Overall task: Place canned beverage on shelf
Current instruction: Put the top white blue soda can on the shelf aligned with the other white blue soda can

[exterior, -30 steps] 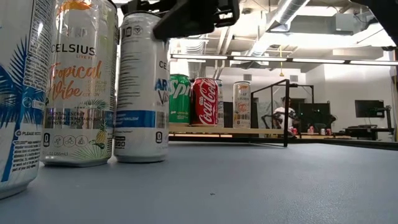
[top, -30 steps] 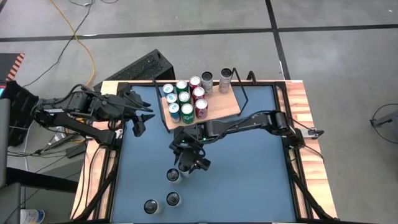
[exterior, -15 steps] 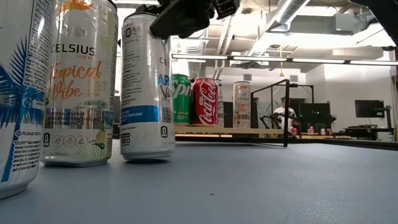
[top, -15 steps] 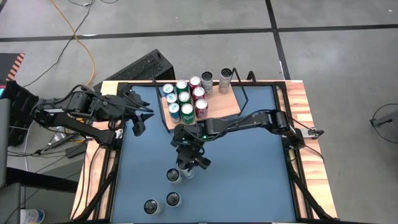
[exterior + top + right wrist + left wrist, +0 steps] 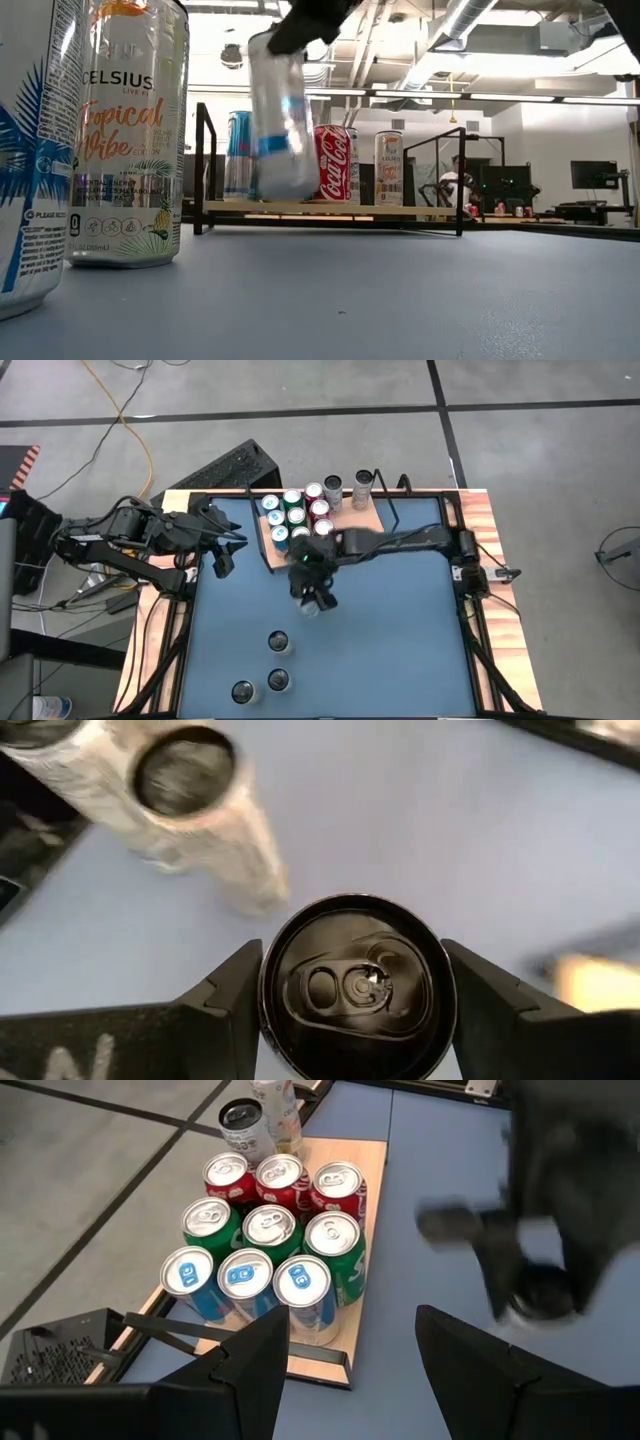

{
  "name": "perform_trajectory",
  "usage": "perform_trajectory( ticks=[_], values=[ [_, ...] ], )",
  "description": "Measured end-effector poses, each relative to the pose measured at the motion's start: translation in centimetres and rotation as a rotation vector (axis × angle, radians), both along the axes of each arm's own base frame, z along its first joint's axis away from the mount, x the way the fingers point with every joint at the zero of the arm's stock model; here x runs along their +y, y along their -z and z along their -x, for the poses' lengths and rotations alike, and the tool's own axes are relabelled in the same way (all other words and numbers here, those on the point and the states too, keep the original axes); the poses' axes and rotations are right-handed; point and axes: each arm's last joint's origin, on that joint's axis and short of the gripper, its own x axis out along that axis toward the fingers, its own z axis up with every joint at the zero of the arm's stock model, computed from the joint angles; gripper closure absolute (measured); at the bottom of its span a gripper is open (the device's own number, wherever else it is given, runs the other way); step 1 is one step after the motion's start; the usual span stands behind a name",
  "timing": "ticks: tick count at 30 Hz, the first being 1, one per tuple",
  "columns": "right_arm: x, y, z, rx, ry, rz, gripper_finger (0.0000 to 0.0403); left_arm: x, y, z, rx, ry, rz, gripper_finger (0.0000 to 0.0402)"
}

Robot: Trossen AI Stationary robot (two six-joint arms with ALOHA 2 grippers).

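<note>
Lifted off the blue counter (image 5: 400,630) since the earlier frame, the white and blue can (image 5: 282,115) now hangs in the air, tilted, in the upper middle of the low view, where a second ago it stood beside the Celsius can (image 5: 124,135). It hides the green can that showed behind it before. The right pincer (image 5: 313,597) pinches this can by its top; in the right wrist view the two dark fingers (image 5: 232,995) press on either side of the lid. In the high view the right arm has swung up from the lower centre of the frame toward the shelf (image 5: 362,530), and the pincer now sits just below the shelf's lower left corner, near the front row of cans.

On the shelf, at the upper centre of the high view, a block of nine cans (image 5: 270,1235) stands in three rows: blue ones, green ones and red ones. Two more cans (image 5: 346,487) stand apart along its upper edge. The front part of the right half of the wooden board is bare.

Three cans remain on the counter (image 5: 267,668) at the lower left of the high view, in the same places as before.

At the left edge of the high view the left arm waits over the counter's corner, unmoved, its left pincer (image 5: 222,550) spread and holding nothing
</note>
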Motion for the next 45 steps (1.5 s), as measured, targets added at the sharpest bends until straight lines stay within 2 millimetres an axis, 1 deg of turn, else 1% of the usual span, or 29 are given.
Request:
perform_trajectory(
  ticks=[2,4,6,7,10,11,12,13,15,17,19,21,25,31,34,36,40,43,45],
  values=[
    [-0.9,-1.4,0.9,-0.002,0.055,0.012,0.0176,0.0,0.0,0.0,-0.004,-0.002,-0.001,0.0196],
    [-1.8,-3.5,2.3,-0.023,0.106,0.029,0.0176,0.0,0.0,0.0,-0.004,-0.007,-0.005,0.0196],
    [-2.6,-5.0,3.6,-0.020,0.159,0.049,0.0176,0.0,0.0,0.0,-0.005,-0.009,-0.005,0.0196],
    [-3.1,-6.3,4.7,-0.035,0.189,0.057,0.0176,0.0,-0.1,0.0,-0.006,-0.009,-0.005,0.0196],
    [-4.8,-8.9,7.2,-0.061,0.260,0.089,0.0175,0.0,-0.1,-0.1,-0.015,-0.012,-0.005,0.0196],
    [-5.6,-10.1,8.4,-0.087,0.290,0.099,0.0175,0.0,-0.1,-0.1,-0.017,-0.015,-0.008,0.0196],
    [-6.4,-10.9,9.3,-0.102,0.319,0.112,0.0175,0.1,-0.1,-0.1,-0.018,-0.022,-0.013,0.0196],
    [-7.2,-11.2,9.9,-0.108,0.349,0.120,0.0175,0.1,-0.2,-0.1,-0.021,-0.026,-0.015,0.0196],
    [-9.2,-12.4,11.9,-0.137,0.423,0.130,0.0175,0.1,-0.2,-0.1,-0.028,-0.038,-0.022,0.0196],
    [-11.1,-12.7,13.4,-0.137,0.490,0.142,0.0175,0.1,-0.3,-0.1,-0.032,-0.046,-0.026,0.0196],
    [-13.1,-13.0,14.9,-0.173,0.566,0.159,0.0174,0.1,-0.3,-0.1,-0.038,-0.052,-0.030,0.0196],
    [-14.8,-12.5,16.2,-0.174,0.616,0.195,0.0174,0.2,-0.4,-0.1,-0.046,-0.070,-0.040,0.0196],
    [-17.2,-10.5,17.4,-0.169,0.676,0.223,0.0174,0.3,-0.5,-0.1,-0.069,-0.111,-0.044,0.0196],
    [-18.5,-7.9,17.1,-0.209,0.650,0.216,0.0174,0.4,-0.8,-0.2,-0.106,-0.166,-0.070,0.0196],
    [-19.2,-6.3,16.3,-0.207,0.640,0.204,0.0174,0.5,-0.9,-0.2,-0.132,-0.197,-0.073,0.0196],
    [-19.6,-5.6,16.2,-0.192,0.645,0.211,0.0174,0.5,-0.9,-0.2,-0.139,-0.211,-0.067,0.0196],
    [-20.6,-5.0,16.4,-0.213,0.639,0.213,0.0174,0.5,-0.9,-0.2,-0.147,-0.226,-0.059,0.0196],
    [-21.0,-4.3,16.5,-0.185,0.643,0.201,0.0174,0.5,-0.9,-0.2,-0.156,-0.240,-0.055,0.0196],
    [-21.6,-4.0,16.7,-0.189,0.637,0.184,0.0174,0.6,-0.9,-0.2,-0.160,-0.250,-0.053,0.0196]
  ],
)
